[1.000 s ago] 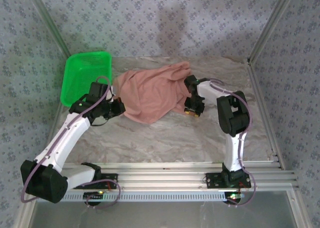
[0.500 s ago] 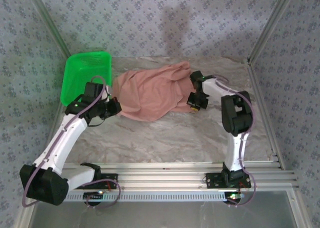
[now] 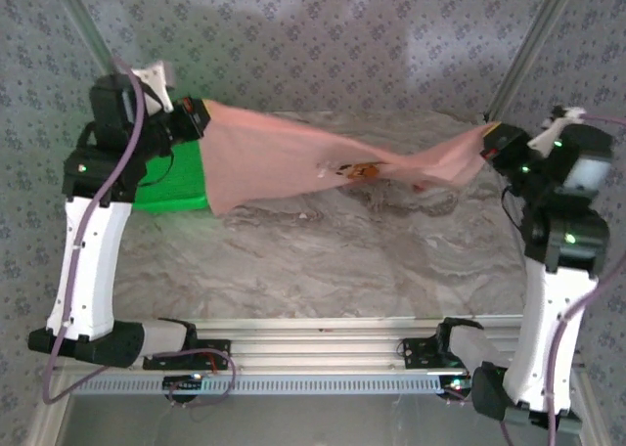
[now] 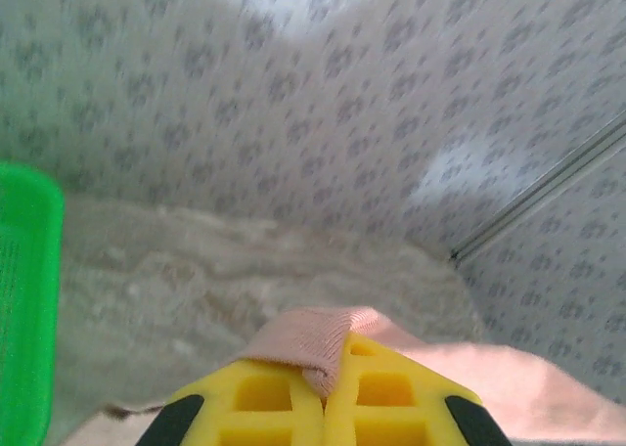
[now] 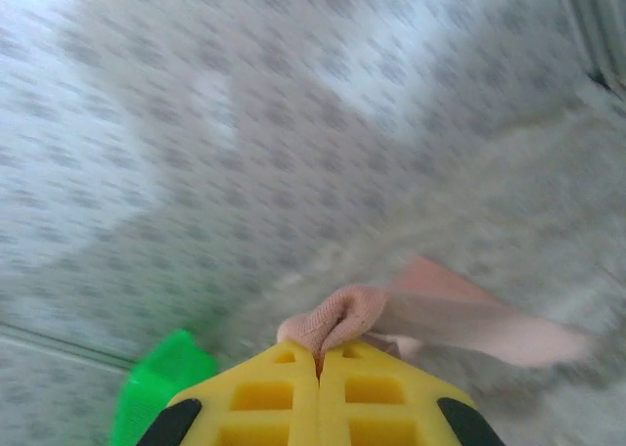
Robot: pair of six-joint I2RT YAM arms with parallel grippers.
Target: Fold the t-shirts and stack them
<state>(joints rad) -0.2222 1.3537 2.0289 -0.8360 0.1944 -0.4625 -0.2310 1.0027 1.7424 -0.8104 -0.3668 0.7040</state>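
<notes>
A salmon-pink t-shirt (image 3: 293, 157) with a small dark and orange print hangs stretched in the air across the table, between both arms. My left gripper (image 3: 201, 118) is raised at the far left and is shut on one edge of the shirt; a fold of pink cloth (image 4: 318, 340) is pinched between its yellow fingers (image 4: 391, 387). My right gripper (image 3: 489, 141) is raised at the far right and is shut on the opposite edge, with a bunched hem (image 5: 342, 321) squeezed between its yellow fingers (image 5: 254, 397). The shirt sags toward the middle.
A green plastic basket (image 3: 171, 177) sits at the back left, partly behind the left arm and the shirt. The marbled table top (image 3: 323, 260) lies below. Metal frame posts (image 3: 533, 50) stand at the back corners, and patterned walls close the cell.
Both arms have lifted high and pulled apart, raising the t-shirt off the table and stretching it out. The right gripper closed on the shirt's edge before the lift.
</notes>
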